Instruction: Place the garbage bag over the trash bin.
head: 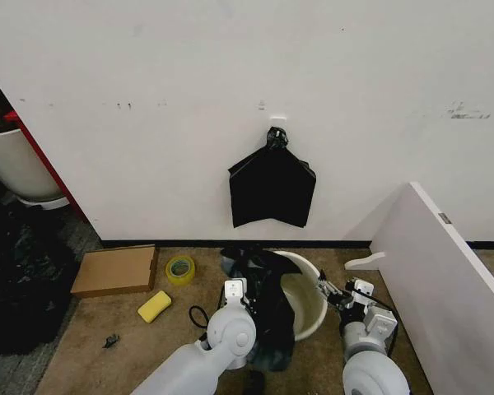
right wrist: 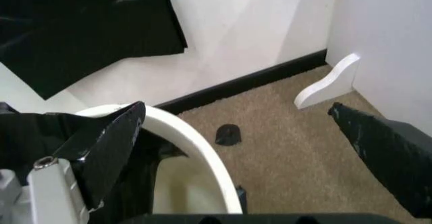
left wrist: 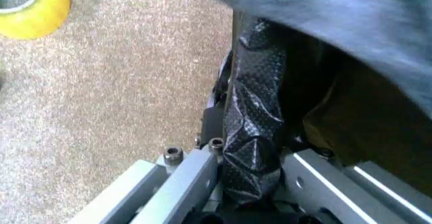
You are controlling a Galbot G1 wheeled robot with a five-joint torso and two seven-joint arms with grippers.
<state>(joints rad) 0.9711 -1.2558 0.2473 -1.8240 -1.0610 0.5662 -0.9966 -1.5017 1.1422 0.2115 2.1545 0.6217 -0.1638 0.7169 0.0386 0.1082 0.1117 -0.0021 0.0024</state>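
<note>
The trash bin (head: 306,306), a round cream-white bucket, stands on the carpet below the wall. The garbage bag (head: 263,284), black and crinkly, hangs over the bin's left rim and down its outer side to the floor. My left gripper (head: 235,291) is pressed against the bag at that left side; in the left wrist view its grey metal fingers (left wrist: 253,113) stand together, shut on the bag (left wrist: 337,27). My right gripper (head: 334,293) is at the bin's right rim. It is open, and the rim (right wrist: 199,145) passes between its two fingers (right wrist: 108,143).
A flat black bundle (head: 272,186) hangs on the wall above the bin. A yellow tape roll (head: 180,269), a cardboard box (head: 115,271) and a yellow sponge (head: 154,306) lie to the left. A white board (head: 445,271) leans on the right. A white tub (head: 16,163) stands far left.
</note>
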